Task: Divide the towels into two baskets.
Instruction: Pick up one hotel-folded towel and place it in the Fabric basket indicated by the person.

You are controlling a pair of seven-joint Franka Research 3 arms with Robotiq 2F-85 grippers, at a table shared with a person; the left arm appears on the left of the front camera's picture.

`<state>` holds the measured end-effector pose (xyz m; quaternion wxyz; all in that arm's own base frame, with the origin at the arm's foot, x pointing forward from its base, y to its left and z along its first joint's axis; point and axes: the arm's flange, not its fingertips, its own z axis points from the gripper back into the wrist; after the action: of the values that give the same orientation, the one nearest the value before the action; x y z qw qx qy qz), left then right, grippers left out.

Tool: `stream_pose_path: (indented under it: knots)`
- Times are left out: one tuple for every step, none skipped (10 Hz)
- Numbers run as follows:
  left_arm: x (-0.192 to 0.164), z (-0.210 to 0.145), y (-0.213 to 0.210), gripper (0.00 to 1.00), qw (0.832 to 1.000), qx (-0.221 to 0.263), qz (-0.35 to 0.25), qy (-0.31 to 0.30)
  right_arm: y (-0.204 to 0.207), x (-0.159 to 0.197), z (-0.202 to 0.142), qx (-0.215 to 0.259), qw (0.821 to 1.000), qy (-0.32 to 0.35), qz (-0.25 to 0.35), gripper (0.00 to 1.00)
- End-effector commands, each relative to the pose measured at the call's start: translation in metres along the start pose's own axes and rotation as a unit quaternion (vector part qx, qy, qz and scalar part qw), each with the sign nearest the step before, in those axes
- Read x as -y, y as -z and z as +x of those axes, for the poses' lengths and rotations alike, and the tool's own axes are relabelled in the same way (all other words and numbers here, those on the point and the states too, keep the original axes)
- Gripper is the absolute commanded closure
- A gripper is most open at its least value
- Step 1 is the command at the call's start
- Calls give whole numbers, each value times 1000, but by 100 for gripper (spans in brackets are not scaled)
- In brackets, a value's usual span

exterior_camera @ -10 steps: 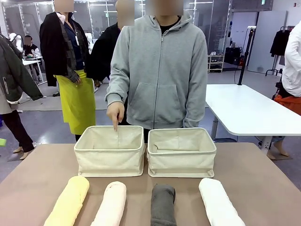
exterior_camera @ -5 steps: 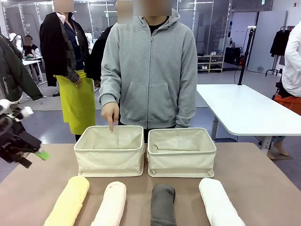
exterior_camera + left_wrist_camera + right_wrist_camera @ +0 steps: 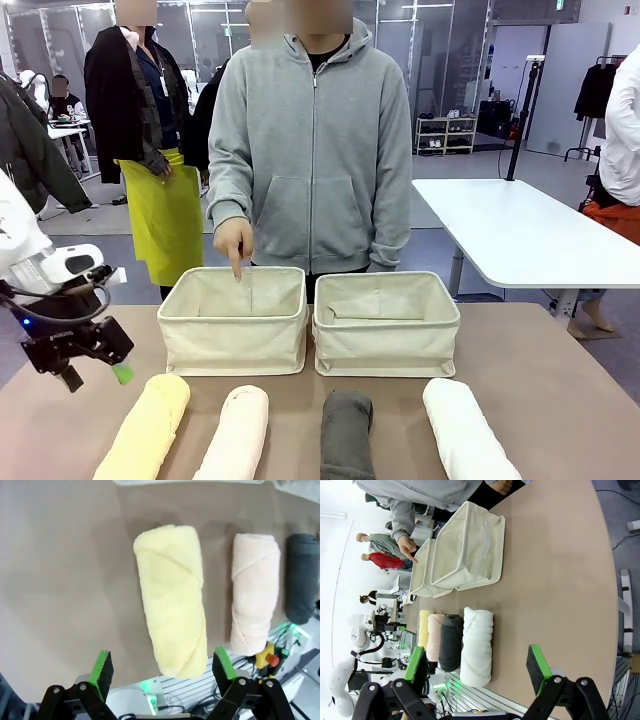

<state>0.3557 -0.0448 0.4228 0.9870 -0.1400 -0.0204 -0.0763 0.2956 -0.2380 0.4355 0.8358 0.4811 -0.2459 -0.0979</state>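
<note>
Nothing sorted yet: four towels (image 3: 347,435) line the surface (image 3: 560,390) before two empty baskets (image 3: 232,345). The left fingers (image 3: 102,666) hover wide open over the yellow towel (image 3: 147,425); the right fingers (image 3: 416,664) gape empty.

Left hand (image 3: 97,377) low, angled downward, spread wide — right hand (image 3: 476,664) spread wide too.

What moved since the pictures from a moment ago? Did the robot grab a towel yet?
Not yet. The left gripper came in from the left and dropped lower, toward the pale yellow towel. It is open and holds nothing. The person shifted slightly to the picture's left, hand still pointing at the left basket. The cream towel, dark grey towel, white towel and right basket stayed put.
</note>
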Motion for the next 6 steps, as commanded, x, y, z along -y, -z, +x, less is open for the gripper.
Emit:
stream_pose_path:
  knots:
    - [2, -13, 23, 0, 999, -16, 19, -32, -2, -2, 0, 3, 1000, -3, 1, 0]
    - [5, -14, 34, 0, 999, -14, 22, -40, -2, -2, 0, 3, 1000, -3, 1, 0]
    - [7, -14, 47, 0, 998, -19, 23, -48, -2, -2, 0, 3, 1000, -3, 1, 0]
    - [11, -17, 61, 0, 999, -21, 18, -47, -2, -2, 0, 3, 1000, -3, 1, 0]
    - [15, -18, 71, 0, 999, -29, 16, -42, -2, -2, 0, 3, 1000, -3, 1, 0]
    - [18, -18, 81, 0, 999, -35, 14, -37, -2, -2, 0, 3, 1000, -3, 1, 0]
